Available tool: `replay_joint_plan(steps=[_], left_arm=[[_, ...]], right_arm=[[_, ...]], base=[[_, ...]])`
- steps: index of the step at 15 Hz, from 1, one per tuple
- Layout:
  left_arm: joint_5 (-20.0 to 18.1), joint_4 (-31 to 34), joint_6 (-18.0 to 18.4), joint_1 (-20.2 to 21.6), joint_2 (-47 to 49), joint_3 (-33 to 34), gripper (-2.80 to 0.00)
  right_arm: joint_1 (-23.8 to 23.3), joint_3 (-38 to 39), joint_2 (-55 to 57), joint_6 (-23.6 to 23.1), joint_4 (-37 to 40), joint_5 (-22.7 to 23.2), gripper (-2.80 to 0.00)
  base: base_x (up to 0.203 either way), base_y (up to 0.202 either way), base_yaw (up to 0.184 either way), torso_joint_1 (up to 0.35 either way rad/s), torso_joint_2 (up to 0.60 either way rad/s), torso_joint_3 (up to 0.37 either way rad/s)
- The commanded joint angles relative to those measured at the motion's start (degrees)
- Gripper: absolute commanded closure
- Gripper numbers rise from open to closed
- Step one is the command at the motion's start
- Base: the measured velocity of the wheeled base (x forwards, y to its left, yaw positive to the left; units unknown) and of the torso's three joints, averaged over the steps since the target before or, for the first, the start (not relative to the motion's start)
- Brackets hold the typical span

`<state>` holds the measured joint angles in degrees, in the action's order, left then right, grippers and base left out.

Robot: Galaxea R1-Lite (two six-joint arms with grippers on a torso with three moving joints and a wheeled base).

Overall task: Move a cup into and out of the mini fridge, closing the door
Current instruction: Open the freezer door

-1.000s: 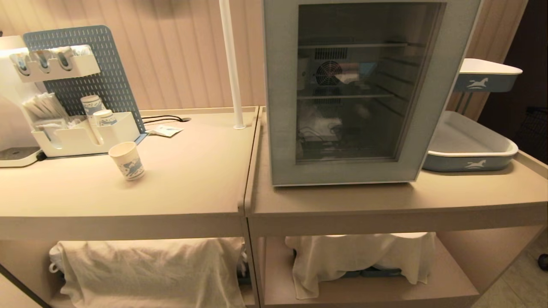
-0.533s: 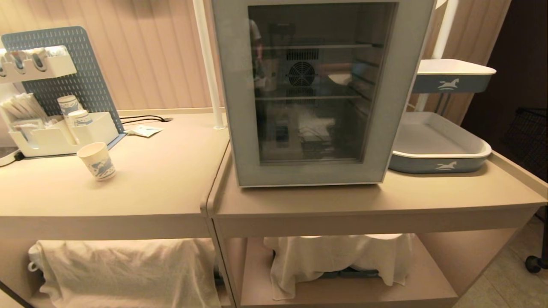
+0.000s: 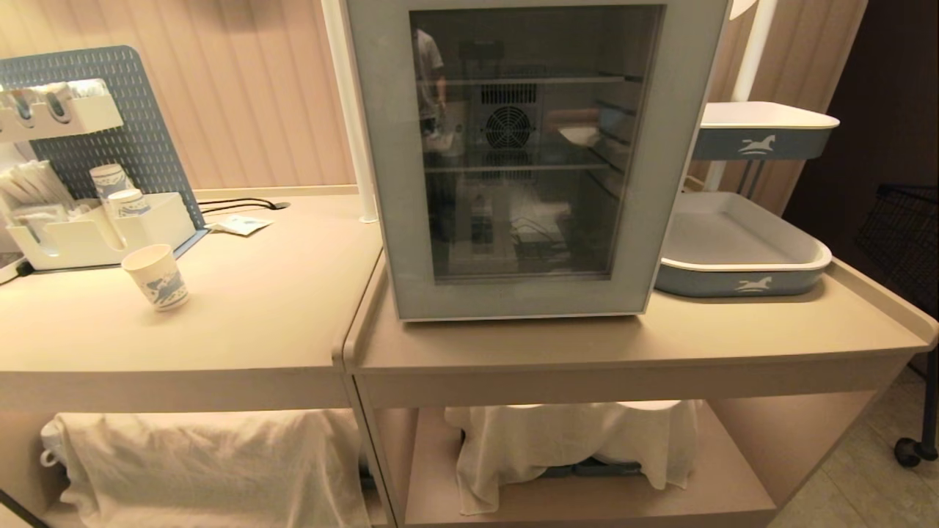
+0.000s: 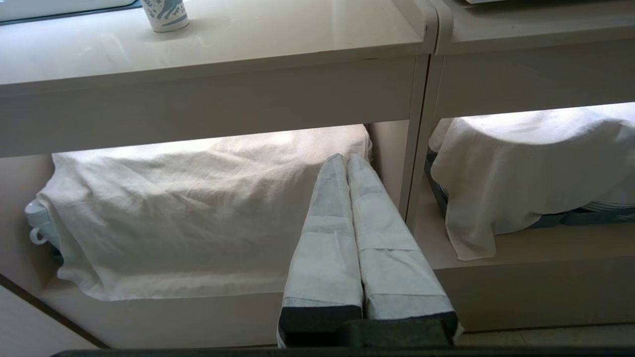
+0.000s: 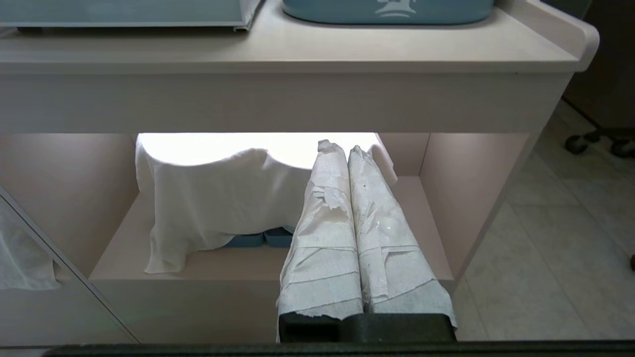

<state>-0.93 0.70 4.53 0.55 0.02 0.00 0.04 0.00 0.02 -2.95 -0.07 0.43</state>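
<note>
**Visitor:** Where are you in the job?

**Robot:** At the very start, as I judge it. The mini fridge [image 3: 528, 158] stands on the right-hand counter [image 3: 719, 330] straight ahead of me, and its door [image 3: 664, 161], the dark glass pane in the pale frame, sits flush and closed. The cup [image 3: 155, 277] is upright on the left-hand counter [image 3: 257, 308], well apart from the fridge, just in front of the white organiser tray [image 3: 88, 238] that holds the stacked cups [image 3: 110, 183]. Nothing has gone inside yet.

**Visitor:** So what comes next?

**Robot:** I would say the door has to come open before the cup can travel. I see no handle on the frame, so I expect I must catch one edge of it and swing it out; which edge carries the hinge I cannot tell from here. Then one arm must reach up and across to the cup.

**Visitor:** And your fingers now?

**Robot:** Both pairs are pressed together, tip to tip, with nothing between them. My left gripper [image 4: 342, 159] hangs low, below the counter edge, pointing at the cloth-draped lower shelf [image 4: 188, 213]; the cup shows above it on the counter top. My right gripper [image 5: 342, 148] hangs likewise before the other shelf's white cloth [image 5: 213, 198]. Neither touches anything.
</note>
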Motion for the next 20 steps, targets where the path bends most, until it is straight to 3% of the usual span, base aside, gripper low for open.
replay_joint_plan(steps=[1,4,9,20], left_arm=[[0.0,0.0,0.1,0.1,0.0,0.0,0.0],[-0.1,0.0,0.7,0.1,0.0,0.0,0.0],[0.0,-0.2,0.7,0.1,0.0,0.0,0.0],[-0.3,-0.5,1.3,0.1,0.0,-1.4,0.0]], right_arm=[[0.0,0.0,0.0,0.0,0.0,0.1,0.0],[0.0,0.0,0.0,0.0,0.0,0.1,0.0],[0.0,0.0,0.0,0.0,-0.1,0.1,0.0],[0.0,0.0,-0.1,0.7,-0.1,-0.2,0.0]], base=[[0.0,0.0,0.0,0.0,0.0,0.0],[0.0,0.0,0.0,0.0,0.0,0.0],[-0.156,0.0,0.001,0.005,0.0,0.003],[0.0,0.0,0.0,0.0,0.0,0.0]])
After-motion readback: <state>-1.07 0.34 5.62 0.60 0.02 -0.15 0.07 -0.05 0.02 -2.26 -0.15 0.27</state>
